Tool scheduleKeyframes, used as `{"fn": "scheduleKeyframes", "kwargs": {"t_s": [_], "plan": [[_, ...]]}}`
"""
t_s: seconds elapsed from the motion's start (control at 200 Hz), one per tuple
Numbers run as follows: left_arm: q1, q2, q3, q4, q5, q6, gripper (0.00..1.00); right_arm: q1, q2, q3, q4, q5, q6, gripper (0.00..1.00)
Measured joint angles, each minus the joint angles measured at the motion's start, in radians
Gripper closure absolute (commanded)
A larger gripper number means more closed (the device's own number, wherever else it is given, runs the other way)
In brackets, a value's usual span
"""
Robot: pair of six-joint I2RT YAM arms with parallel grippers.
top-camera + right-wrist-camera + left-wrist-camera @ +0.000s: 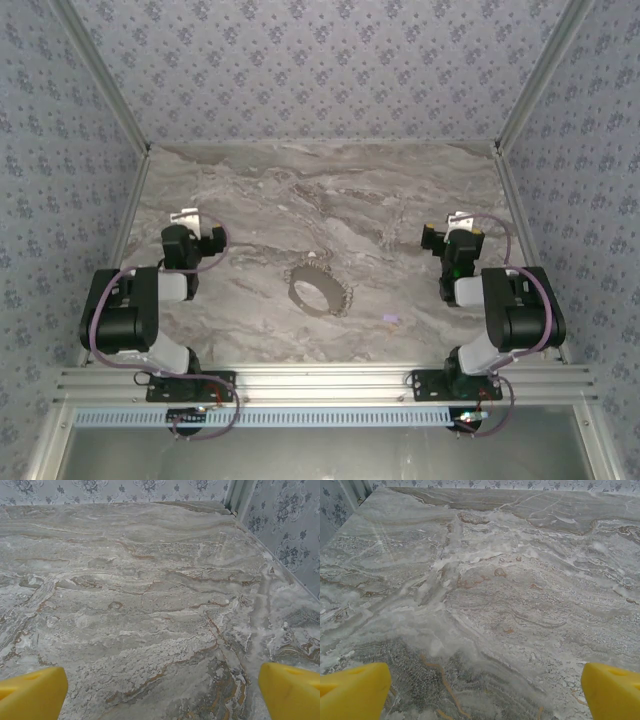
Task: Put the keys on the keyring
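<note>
The marble-patterned worktop (380,190) is stretching grey and veined between wallpapered walls (330,60), and it is carrying everything else. The left arm (125,310) is sitting folded at the near left corner, and the right arm (515,310) is sitting folded at the near right corner, each reaching a short way toward the far edge. The left gripper (485,695) is hanging above bare marble with its yellow fingers (355,690) spread wide apart and gripping nothing. The right gripper (162,692) is doing the same over its own side, its yellow fingers (290,690) also standing far apart with only stone showing between them. The keyring (320,290) is lying flat about midway between the left and right edges, somewhat nearer the near edge than the far one, well apart from both grippers, with a jagged silvery fringe running along part of its rim. A tiny lilac speck, probably the key (390,319) though it is too small to make out, is lying near the near edge, just right of the ring and apart from it.
</note>
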Motion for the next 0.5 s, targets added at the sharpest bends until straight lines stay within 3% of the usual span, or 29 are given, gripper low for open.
{"fn": "scheduleKeyframes", "kwargs": {"t_s": [0.5], "plan": [[0.0,0.0,0.0,0.0,0.007,0.0,0.02,-0.002,0.0,0.0,0.0,-0.005,0.0,0.0]]}}
